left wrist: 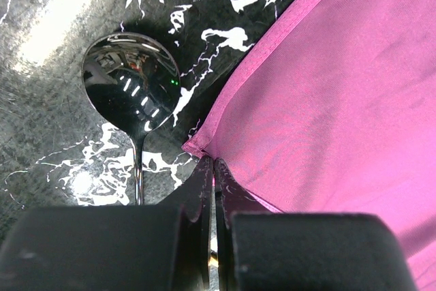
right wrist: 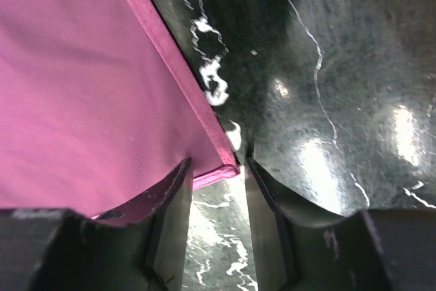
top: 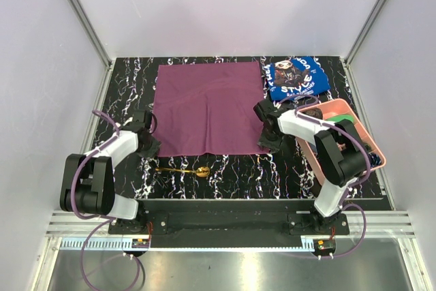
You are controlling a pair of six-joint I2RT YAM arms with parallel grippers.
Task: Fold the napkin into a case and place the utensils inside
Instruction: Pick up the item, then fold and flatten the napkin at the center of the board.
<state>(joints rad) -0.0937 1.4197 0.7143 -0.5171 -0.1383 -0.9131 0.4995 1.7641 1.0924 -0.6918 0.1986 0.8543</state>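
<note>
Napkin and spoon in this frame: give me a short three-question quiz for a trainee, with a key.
1. True or false: the napkin is already folded into a narrow case.
2. The spoon lies: A) on the napkin; B) on the table, just off the napkin's near edge; C) in a claw.
3. Fill in: the ___ claw stands open astride a napkin corner.
Key: 1 false, it lies flat and spread out. 2 B. 3 right claw; the left claw is shut.

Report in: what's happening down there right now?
Left jaws shut at napkin near corner; right jaws open astride the other. Napkin flat, unfolded. Spoon on table, off the cloth. Nothing in the way.
</note>
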